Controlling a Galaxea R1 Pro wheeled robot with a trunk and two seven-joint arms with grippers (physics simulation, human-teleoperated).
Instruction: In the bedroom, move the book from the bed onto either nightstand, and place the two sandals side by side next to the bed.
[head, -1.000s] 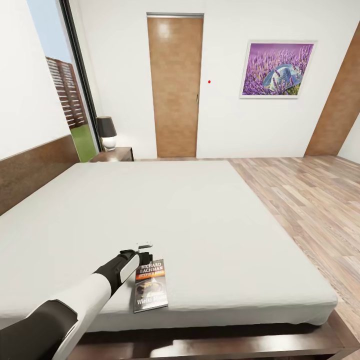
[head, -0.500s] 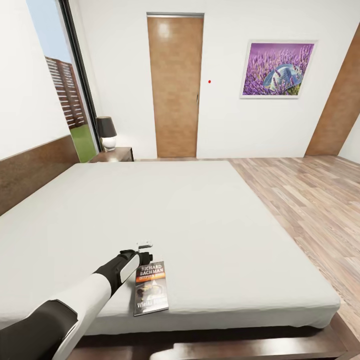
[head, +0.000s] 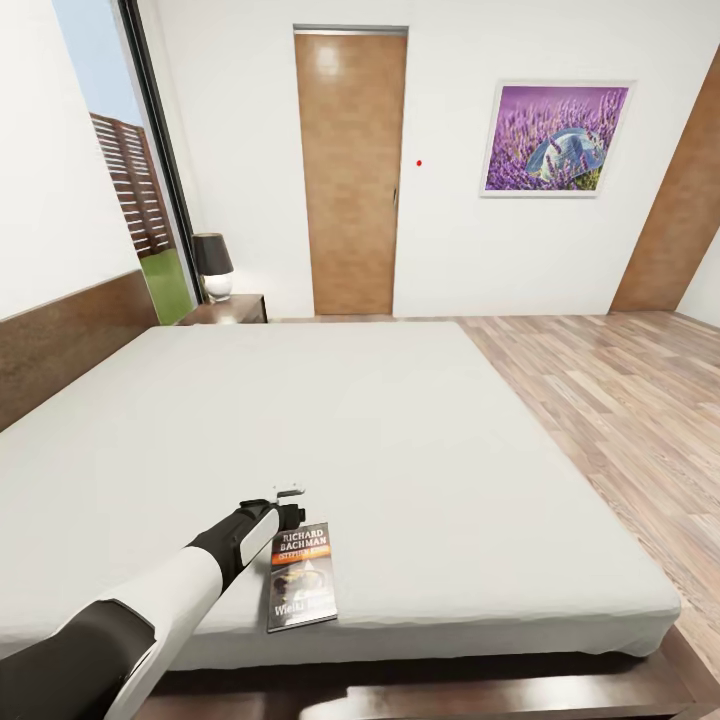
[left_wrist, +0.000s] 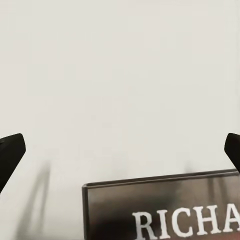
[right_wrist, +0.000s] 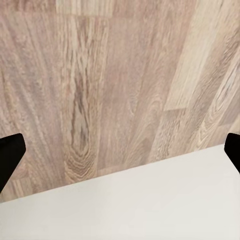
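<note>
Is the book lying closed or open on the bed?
Closed: the book lies flat on the bed, front cover up.

the book (head: 301, 588) lying near a side edge of the bed (head: 400, 440) carries white lettering: "richard bachman" at the top of its cover and "wielki" lower down, the rest blurred. in the left wrist view the cover's near edge reads "richa", cut off.

A large low bed (head: 400, 440) with a plain off-white mattress on a dark brown wooden frame sits on a light wood-plank floor (head: 620, 390). 1 thin paperback book (head: 301, 574) lies flat, cover up, on the mattress near its front edge. The rest of the mattress is smooth.
</note>
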